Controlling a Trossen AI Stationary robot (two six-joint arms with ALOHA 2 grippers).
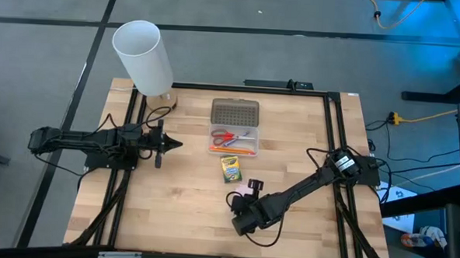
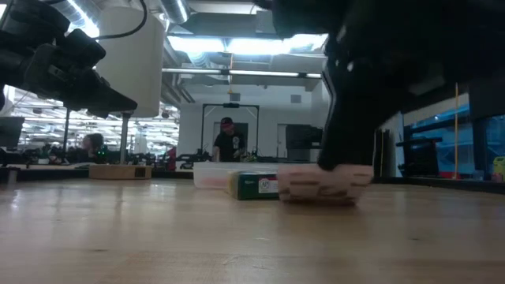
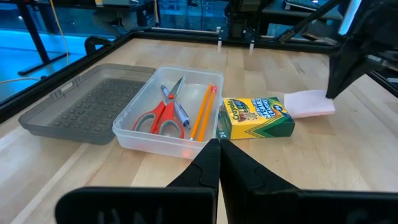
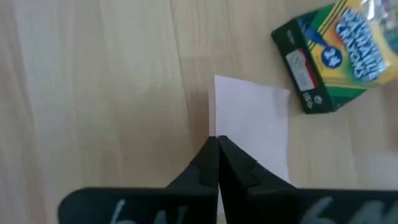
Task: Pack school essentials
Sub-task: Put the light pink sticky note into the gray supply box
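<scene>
The pale pink sticky-note pad (image 4: 252,121) lies flat on the table, and my right gripper (image 4: 217,138) stands over it with its fingers shut. The green-and-yellow crayon box (image 1: 230,169) lies flat between the pad (image 1: 241,194) and the clear case (image 1: 233,141). Inside the case lie the red-handled scissors (image 3: 158,115), the blue pen (image 3: 177,109) and two orange pencils (image 3: 203,112). My left gripper (image 1: 171,144) hovers shut to the left of the case, above the table. My right gripper comes at the pad from above, pointing down. Its shut fingertips (image 4: 211,149) meet the pad's top face near one edge (image 4: 225,127). In the low view the dark fingers (image 2: 347,150) stand on the pad (image 2: 323,185), which lies flat on the wood.
The case's grey dotted lid (image 1: 235,111) lies open on the table on the far side of the case. A tall white cylinder (image 1: 142,57) stands at the far left corner. Bare wood shows along the near edge (image 1: 171,220). A person (image 2: 229,142) stands in the room beyond.
</scene>
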